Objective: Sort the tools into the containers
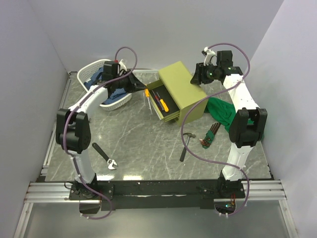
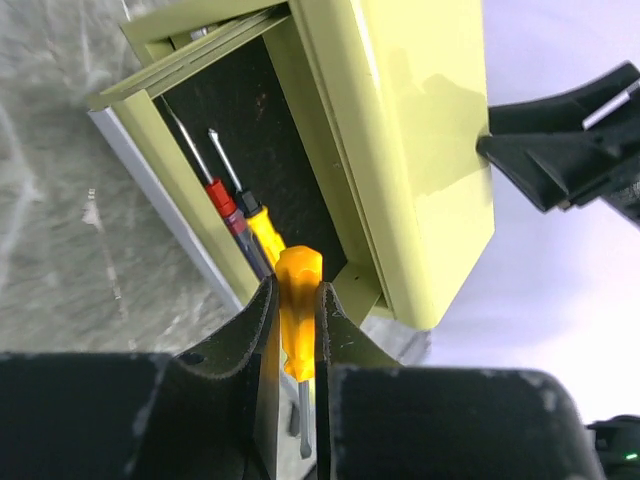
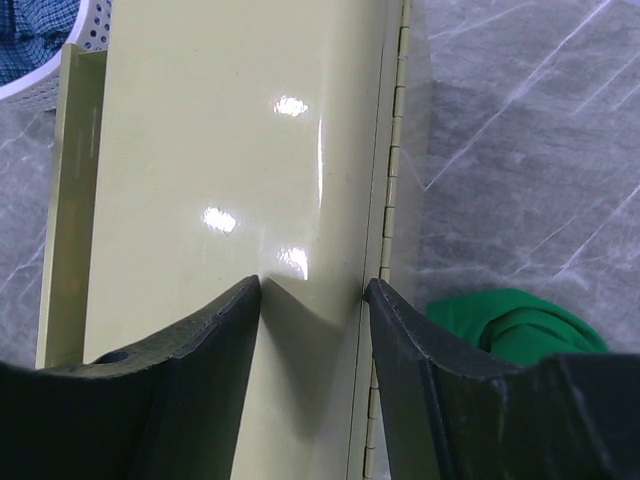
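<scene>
My left gripper (image 1: 140,89) is shut on a yellow-handled screwdriver (image 2: 297,295), its shaft pointing back between the fingers. It hovers at the end of the open drawer (image 2: 262,140) of the olive-green chest (image 1: 182,89). A red screwdriver (image 2: 221,198) and another yellow-handled one (image 2: 264,229) lie in that drawer. My right gripper (image 3: 312,290) is open, its fingertips resting on the chest's top (image 3: 220,150) beside the hinge edge. A hammer (image 1: 186,145), a hex key set (image 1: 210,136) and a black wrench (image 1: 105,156) lie on the table.
The white lattice basket (image 1: 119,104) stands at the back left with a blue cloth (image 1: 94,75) in it. A green cloth (image 1: 223,111) lies right of the chest and shows in the right wrist view (image 3: 510,320). Grey walls enclose the table.
</scene>
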Robot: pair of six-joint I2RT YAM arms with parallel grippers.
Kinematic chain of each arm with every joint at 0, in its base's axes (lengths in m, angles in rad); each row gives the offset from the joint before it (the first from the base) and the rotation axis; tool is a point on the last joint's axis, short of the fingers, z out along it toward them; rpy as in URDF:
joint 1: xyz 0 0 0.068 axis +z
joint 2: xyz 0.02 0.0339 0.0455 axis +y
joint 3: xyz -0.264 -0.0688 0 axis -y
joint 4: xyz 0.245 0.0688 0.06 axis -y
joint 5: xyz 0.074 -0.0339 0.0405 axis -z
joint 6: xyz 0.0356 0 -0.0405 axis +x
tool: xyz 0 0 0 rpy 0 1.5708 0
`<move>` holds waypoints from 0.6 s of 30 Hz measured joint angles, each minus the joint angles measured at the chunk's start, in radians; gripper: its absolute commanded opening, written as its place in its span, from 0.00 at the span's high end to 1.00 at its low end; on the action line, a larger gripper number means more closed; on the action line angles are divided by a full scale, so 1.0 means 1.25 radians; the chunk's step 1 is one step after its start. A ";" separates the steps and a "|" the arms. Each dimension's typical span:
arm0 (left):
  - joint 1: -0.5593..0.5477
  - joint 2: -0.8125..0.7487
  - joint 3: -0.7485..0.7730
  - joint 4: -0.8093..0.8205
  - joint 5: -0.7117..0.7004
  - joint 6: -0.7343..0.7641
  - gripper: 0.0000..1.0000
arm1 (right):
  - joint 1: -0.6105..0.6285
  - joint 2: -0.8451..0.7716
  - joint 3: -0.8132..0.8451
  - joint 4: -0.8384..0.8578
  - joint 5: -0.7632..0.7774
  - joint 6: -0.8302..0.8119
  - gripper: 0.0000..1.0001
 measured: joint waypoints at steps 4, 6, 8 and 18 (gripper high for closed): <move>-0.009 0.060 0.012 0.037 0.023 -0.060 0.99 | 0.000 -0.001 0.000 0.000 0.000 -0.002 0.46; -0.017 0.088 0.022 0.057 0.033 -0.087 0.99 | 0.000 -0.001 -0.001 0.000 0.000 -0.003 0.46; -0.027 0.112 0.033 0.074 0.039 -0.110 0.99 | 0.000 -0.002 -0.002 0.001 0.000 -0.005 0.45; -0.056 0.193 0.105 0.139 0.049 -0.232 0.23 | 0.000 -0.013 -0.018 0.013 0.007 -0.007 0.45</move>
